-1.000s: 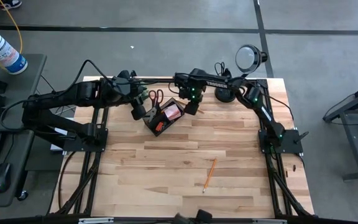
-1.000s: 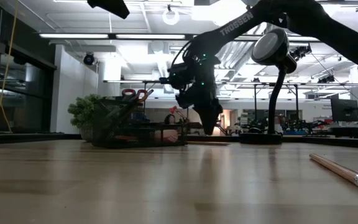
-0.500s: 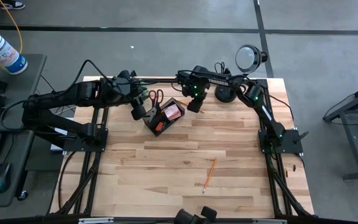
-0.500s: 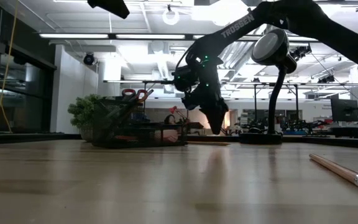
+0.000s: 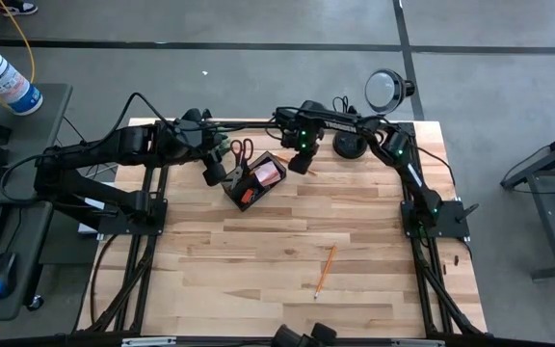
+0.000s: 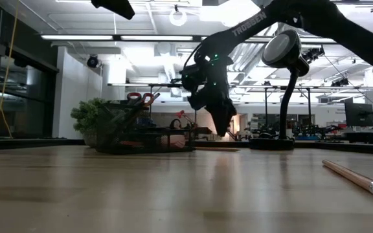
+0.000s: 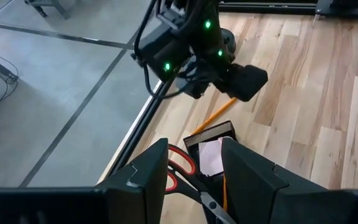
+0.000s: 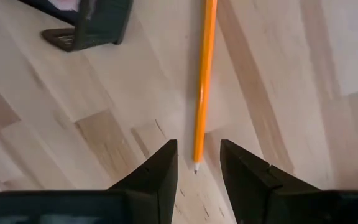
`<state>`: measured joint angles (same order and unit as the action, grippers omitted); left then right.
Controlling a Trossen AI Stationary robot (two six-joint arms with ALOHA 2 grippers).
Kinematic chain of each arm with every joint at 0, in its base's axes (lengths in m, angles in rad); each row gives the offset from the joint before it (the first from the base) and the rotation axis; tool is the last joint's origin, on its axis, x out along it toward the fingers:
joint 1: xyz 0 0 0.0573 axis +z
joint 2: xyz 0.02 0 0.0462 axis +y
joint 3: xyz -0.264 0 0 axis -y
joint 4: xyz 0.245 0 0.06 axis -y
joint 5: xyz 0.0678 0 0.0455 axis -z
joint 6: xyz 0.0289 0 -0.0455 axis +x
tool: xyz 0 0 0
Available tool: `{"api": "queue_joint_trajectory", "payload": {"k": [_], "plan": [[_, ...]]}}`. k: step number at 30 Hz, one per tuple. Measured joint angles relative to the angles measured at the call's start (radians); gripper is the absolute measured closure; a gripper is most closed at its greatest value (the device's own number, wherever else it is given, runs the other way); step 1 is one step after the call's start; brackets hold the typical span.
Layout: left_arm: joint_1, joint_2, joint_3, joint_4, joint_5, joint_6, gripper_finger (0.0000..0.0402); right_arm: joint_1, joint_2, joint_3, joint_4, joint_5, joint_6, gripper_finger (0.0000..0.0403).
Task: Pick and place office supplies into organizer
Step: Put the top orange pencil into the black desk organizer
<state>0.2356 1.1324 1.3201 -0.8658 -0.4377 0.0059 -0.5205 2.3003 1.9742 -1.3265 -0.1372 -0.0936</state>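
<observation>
The black organizer [image 5: 251,183] stands near the table's far edge and holds a pink sticky-note pad [image 5: 270,173] and a red-orange block [image 5: 246,196]. Red-handled scissors [image 5: 242,149] stick up at its far side, and their handles show in the low view [image 6: 138,98]. My left gripper [image 5: 215,173] is open just left of the organizer, and the scissors show between its fingers in the left wrist view [image 7: 180,167]. My right gripper [image 5: 299,163] is open above the table, right of the organizer. An orange pencil [image 8: 202,81] lies flat below it, its tip [image 8: 196,167] between the fingers. A second pencil [image 5: 324,271] lies near the front.
A black round-headed lamp [image 5: 385,89] stands at the far right, with its base [image 5: 349,146] close to the right of my right gripper. A green plant [image 6: 88,116] shows behind the organizer. The table's middle and near part is bare wood [image 5: 258,260] apart from the second pencil.
My right gripper has shifted very slightly toward the table's right edge and slightly up. It has stayed open above the table.
</observation>
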Motion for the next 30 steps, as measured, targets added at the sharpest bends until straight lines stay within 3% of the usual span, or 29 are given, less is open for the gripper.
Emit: {"api": "queue_joint_trajectory", "payload": {"k": [5, 12, 30], "plan": [[0.0, 0.0, 0.0, 0.0, -0.008, 0.0, 0.0263, 0.004, -0.129, -0.212, 0.117, 0.002, 0.004, 0.0288], [0.0, 0.003, 0.001, 0.002, -0.077, 0.0, 0.0263, 0.011, -0.314, -0.517, 0.443, -0.006, 0.044, 0.0288], [0.0, 0.005, 0.001, 0.085, -0.089, 0.011, 0.0263, 0.011, -0.326, -0.685, 0.563, 0.022, 0.077, 0.0289]]}}
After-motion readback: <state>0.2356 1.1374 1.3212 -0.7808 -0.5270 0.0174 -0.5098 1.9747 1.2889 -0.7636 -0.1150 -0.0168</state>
